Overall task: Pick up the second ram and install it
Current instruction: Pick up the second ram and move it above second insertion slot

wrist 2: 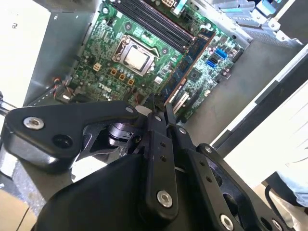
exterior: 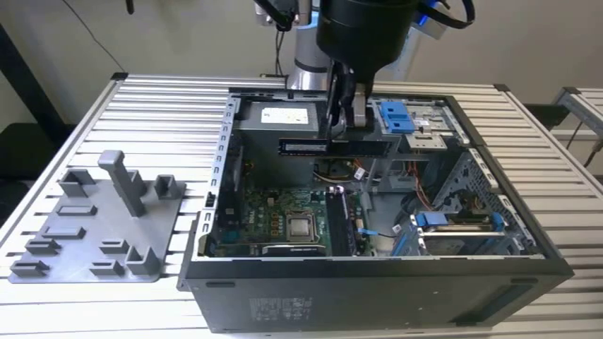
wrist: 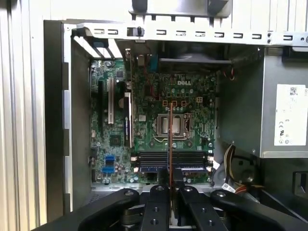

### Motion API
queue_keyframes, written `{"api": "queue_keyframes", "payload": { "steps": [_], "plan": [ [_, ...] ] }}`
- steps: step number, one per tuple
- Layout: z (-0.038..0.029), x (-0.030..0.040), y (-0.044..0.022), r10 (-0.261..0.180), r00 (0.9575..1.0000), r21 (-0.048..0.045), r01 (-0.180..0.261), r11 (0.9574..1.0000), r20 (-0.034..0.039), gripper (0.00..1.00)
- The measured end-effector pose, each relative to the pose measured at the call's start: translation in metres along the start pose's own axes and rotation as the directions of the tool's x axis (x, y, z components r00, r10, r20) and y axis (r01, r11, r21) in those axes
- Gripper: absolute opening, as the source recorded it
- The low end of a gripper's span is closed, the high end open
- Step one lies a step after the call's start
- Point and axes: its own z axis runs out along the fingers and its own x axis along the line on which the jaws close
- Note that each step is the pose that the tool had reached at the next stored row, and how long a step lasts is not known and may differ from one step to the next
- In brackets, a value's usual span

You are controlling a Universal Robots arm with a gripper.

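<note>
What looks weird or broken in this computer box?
Nothing looks broken or spilled. The second ram is clamped in the gripper above the open computer case, not yet in a slot.

Your arm [exterior: 306, 67] is silver with a glossy black wrist housing [exterior: 363, 28]; black cables [exterior: 273, 14] hang at its ten o'clock. The tool's [wrist: 171, 188] black links [wrist 2: 159, 159] carry silver screws [wrist 2: 164, 198].

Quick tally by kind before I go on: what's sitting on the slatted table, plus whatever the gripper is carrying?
Open computer case: 1
Grey fixture tray: 1
Second ram, clamped in the gripper above the case: 1
Total: 3
</note>
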Motion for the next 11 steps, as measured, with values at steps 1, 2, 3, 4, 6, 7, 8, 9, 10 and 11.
{"api": "queue_keyframes", "payload": {
  "steps": [1, 2, 3, 4, 6, 7, 8, 9, 10, 11],
  "plan": [
    [0.0, 0.0, -0.0014, 0.0, 1.0, 0.0, 0.0, 1.0, 0.0001, 0.14],
    [0.0, 0.0, -0.0031, 0.0, 1.0, 0.0, 0.0, 1.0, 0.0, 0.14],
    [0.0, -0.0001, -0.0046, 0.0, 1.0, 0.0, 0.0, 1.0, 0.0001, 0.14],
    [-0.0001, -0.0001, -0.0061, 0.0, 1.0, 0.0, 0.0, 1.0, 0.0, 0.14],
    [-0.0001, -0.0001, -0.0091, 0.0, 1.0, 0.0, 0.0, 1.0, 0.0, 0.14],
    [-0.0001, -0.0002, -0.0106, 0.0, 1.0, 0.0, 0.0, 1.0, 0.0001, 0.14],
    [-0.0001, -0.0002, -0.012, 0.0, 1.0, 0.0, 0.0, 1.0, 0.0, 0.14],
    [-0.0001, -0.0002, -0.0133, 0.0, 1.0, 0.0, 0.0, 1.0, 0.0001, 0.14],
    [-0.0002, -0.0002, -0.0146, 0.0, 1.0, 0.0, 0.0, 1.0, 0.0, 0.14],
    [-0.0002, -0.0002, -0.0157, 0.0, 1.0, 0.0, 0.0, 1.0, 0.0001, 0.14]
  ]
}}
